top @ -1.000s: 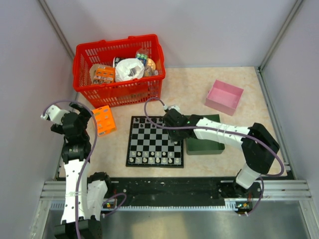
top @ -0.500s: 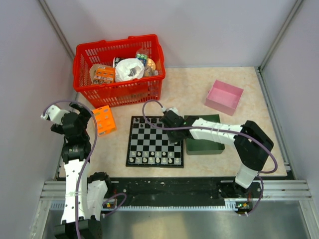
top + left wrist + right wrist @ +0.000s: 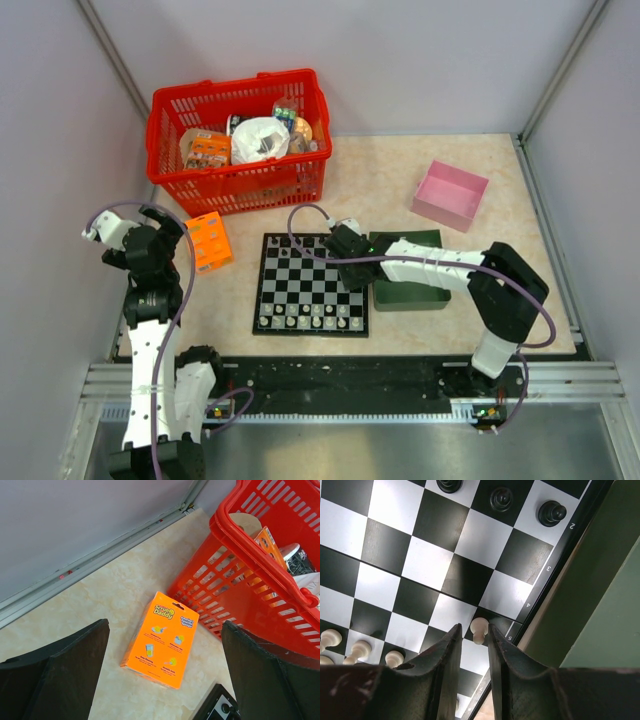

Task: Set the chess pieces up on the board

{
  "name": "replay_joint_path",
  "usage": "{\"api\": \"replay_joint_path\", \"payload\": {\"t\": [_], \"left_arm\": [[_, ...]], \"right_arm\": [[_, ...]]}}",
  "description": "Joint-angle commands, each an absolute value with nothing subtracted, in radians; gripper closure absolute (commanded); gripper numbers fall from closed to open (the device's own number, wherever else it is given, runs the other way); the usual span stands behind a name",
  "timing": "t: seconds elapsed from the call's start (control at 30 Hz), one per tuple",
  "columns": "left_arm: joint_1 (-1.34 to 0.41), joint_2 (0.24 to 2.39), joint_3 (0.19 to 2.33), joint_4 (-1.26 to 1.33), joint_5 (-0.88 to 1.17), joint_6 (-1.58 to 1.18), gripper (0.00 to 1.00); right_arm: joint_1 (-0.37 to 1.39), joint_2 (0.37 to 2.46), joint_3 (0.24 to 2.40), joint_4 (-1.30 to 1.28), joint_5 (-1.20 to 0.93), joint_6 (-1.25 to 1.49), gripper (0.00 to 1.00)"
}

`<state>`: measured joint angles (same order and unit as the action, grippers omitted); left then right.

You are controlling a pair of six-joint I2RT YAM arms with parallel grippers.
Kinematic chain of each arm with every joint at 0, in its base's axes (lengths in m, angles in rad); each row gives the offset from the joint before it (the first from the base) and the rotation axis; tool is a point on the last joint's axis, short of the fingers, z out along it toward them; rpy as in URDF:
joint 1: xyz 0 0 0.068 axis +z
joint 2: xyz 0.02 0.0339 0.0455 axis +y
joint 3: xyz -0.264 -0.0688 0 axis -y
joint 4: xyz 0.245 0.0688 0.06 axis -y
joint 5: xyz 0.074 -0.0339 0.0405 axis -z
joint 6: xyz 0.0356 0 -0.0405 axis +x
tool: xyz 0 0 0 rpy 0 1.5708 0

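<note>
The board (image 3: pixel 310 285) lies mid-table, with black chess pieces on its far rows and white chess pieces (image 3: pixel 308 322) on its near rows. My right gripper (image 3: pixel 350 270) is over the board's right edge. In the right wrist view its fingers (image 3: pixel 451 645) are only narrowly apart and straddle one white pawn (image 3: pixel 479 629) on a black edge square. The pawn touches the right finger, and a thin gap shows on its left. Black pieces (image 3: pixel 551 511) stand beyond it and white pawns (image 3: pixel 360 650) to the left. My left gripper (image 3: pixel 165 680) is wide open and empty, raised at the far left.
A dark green tray (image 3: pixel 412 285) sits against the board's right side. A red basket (image 3: pixel 240 180) of items stands at the back left, with an orange sponge box (image 3: pixel 161 639) in front of it. A pink box (image 3: pixel 451 194) sits at the back right.
My right gripper lowered slightly over the board's right edge. The left arm has not moved.
</note>
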<state>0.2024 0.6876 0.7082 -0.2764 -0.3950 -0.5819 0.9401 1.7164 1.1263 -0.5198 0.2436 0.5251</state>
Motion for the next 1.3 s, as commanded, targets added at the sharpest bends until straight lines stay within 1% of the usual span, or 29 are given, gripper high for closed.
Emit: {"api": "replay_joint_path", "payload": {"t": [0.0, 0.2, 0.3, 0.37, 0.73, 1.0, 1.27], "left_arm": [[0.207, 0.684, 0.707, -0.229, -0.390, -0.591, 0.01], [0.209, 0.681, 0.709, -0.232, -0.390, -0.589, 0.01], [0.207, 0.680, 0.706, -0.232, -0.390, -0.591, 0.01], [0.207, 0.681, 0.707, -0.232, -0.390, -0.591, 0.01], [0.207, 0.684, 0.703, -0.224, -0.376, -0.598, 0.01], [0.207, 0.683, 0.701, -0.222, -0.373, -0.600, 0.01], [0.207, 0.687, 0.698, -0.218, -0.365, -0.603, 0.01]], "right_arm": [[0.942, 1.720, 1.131, -0.505, 0.268, 0.534, 0.74], [0.942, 1.712, 1.128, -0.505, 0.259, 0.531, 0.87], [0.942, 1.706, 1.123, -0.508, 0.258, 0.531, 0.89], [0.942, 1.697, 1.120, -0.517, 0.250, 0.531, 0.92], [0.968, 1.571, 1.035, -0.514, 0.199, 0.546, 0.93], [1.026, 1.565, 1.019, -0.535, 0.199, 0.597, 0.94], [1.034, 1.555, 1.006, -0.555, 0.193, 0.620, 0.96]]}}
